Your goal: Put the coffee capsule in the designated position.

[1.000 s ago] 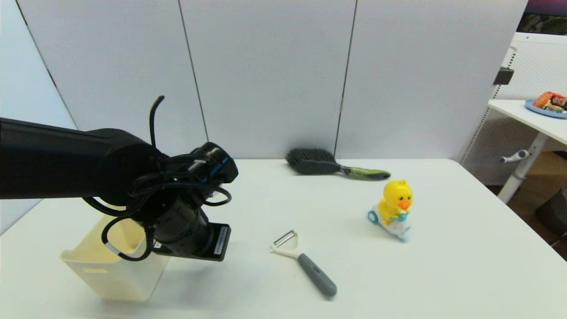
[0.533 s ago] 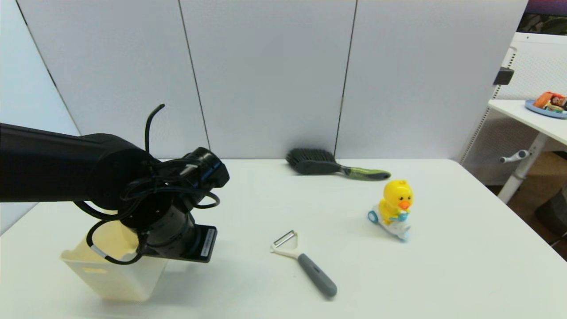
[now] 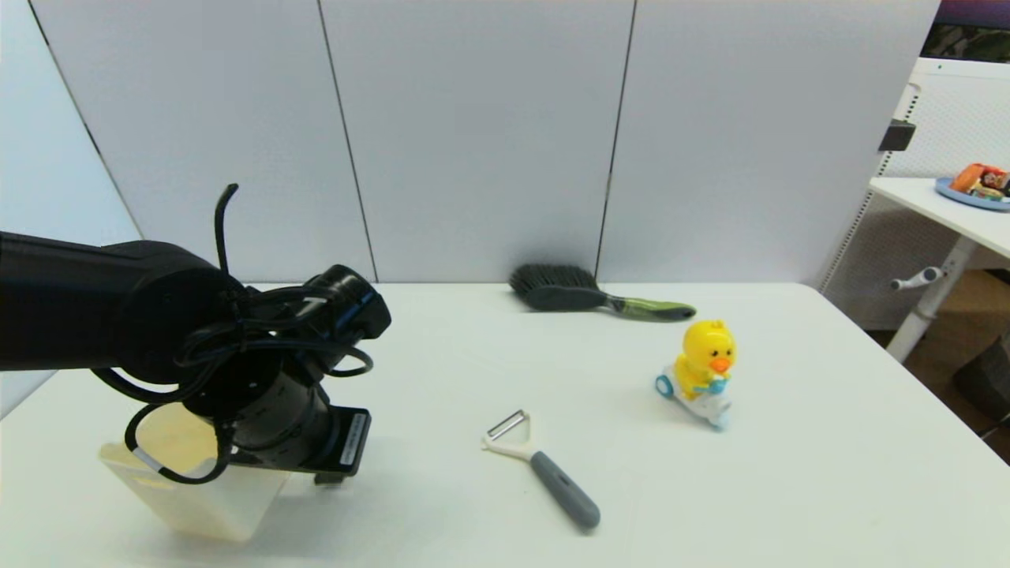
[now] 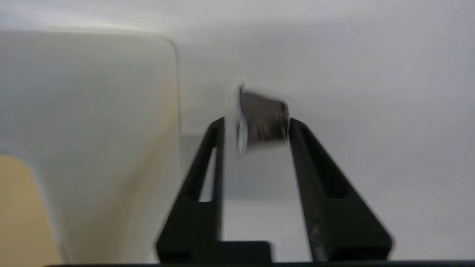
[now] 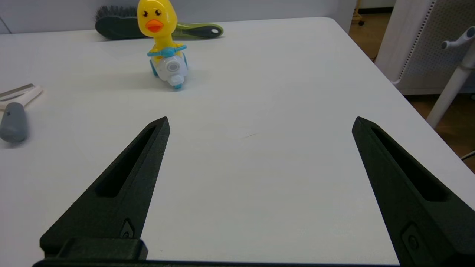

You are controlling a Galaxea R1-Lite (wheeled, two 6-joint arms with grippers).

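In the head view, the left arm reaches in over the near left part of the white table (image 3: 789, 473), its wrist hanging above and partly in front of one cream bin (image 3: 197, 497). The left gripper's fingers and the coffee capsule are hidden behind the wrist here. Elsewhere on the table lie one grey-handled peeler (image 3: 544, 469), one yellow duck toy (image 3: 702, 371) on a small scooter, and one dark brush (image 3: 592, 296) with a green handle, each well apart from the others. The right arm does not show in this view.

In the left wrist view, the left gripper (image 4: 256, 126) has its two black fingers (image 4: 217, 155) opening around one coffee capsule (image 4: 263, 120), which sits right at the fingertips, being let go between them and lying sideways (its pale rim faces one finger). The capsule is let go outside the cream bin (image 4: 92, 129), just beside the bin's wall and over the bare table.

In the right wrist view, the right gripper (image 5: 259, 124) rests low over the table's near right part, its two fingers (image 5: 122, 185) spread wide with nothing between them. Beyond it stand the same duck (image 5: 159, 33), the brush (image 5: 122, 26) and the peeler (image 5: 15, 118).
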